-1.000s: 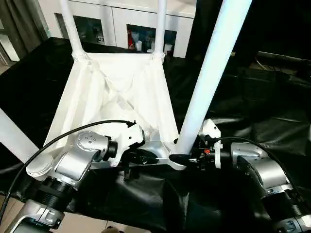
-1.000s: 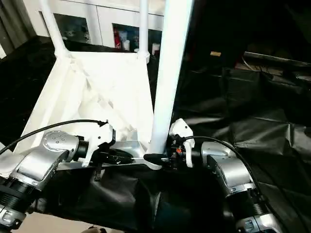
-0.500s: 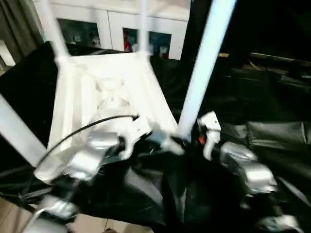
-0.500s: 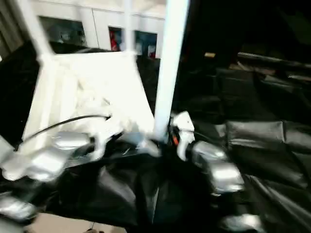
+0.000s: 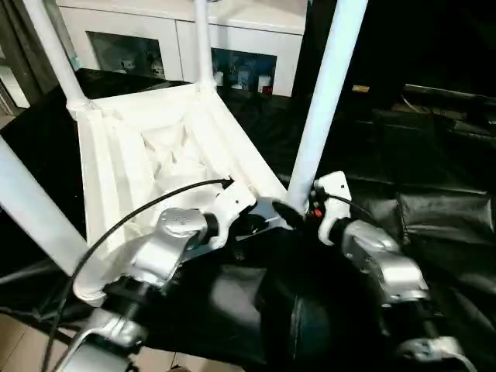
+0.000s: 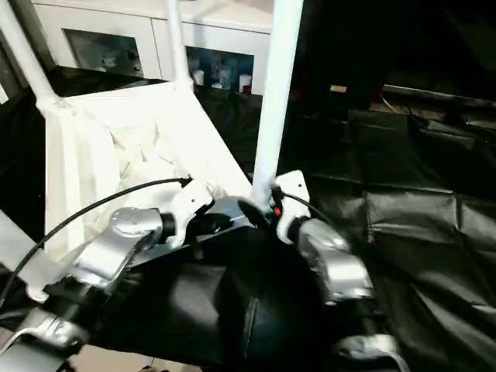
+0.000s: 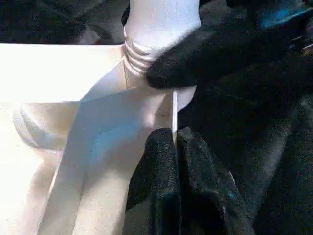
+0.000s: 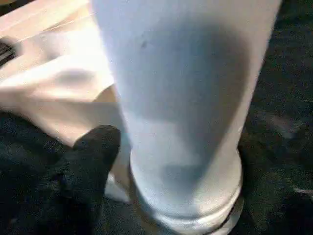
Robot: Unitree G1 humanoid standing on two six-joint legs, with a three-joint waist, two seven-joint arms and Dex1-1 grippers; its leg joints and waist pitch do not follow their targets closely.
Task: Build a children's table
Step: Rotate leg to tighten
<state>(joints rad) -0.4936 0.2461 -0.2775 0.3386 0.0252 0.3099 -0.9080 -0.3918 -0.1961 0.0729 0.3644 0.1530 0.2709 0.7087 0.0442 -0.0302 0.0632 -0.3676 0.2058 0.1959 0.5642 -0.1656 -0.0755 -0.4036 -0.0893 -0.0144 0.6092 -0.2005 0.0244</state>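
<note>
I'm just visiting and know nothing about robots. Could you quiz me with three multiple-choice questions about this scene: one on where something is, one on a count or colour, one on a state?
1. Where is the white cabinet?
A. behind the work table
B. on the floor beside the robot
C. on the table top

2. How many legs rise from the children's table?
A. two
B. three
C. four

3. How is the left tool?
A. wide open in the air
B. shut on the table's thin rim
C. holding a leg

Answers:
1 A, it stands past the black cloth.
2 C, one at each corner.
3 B, its fingers pinch the rim beside the near leg.
</note>
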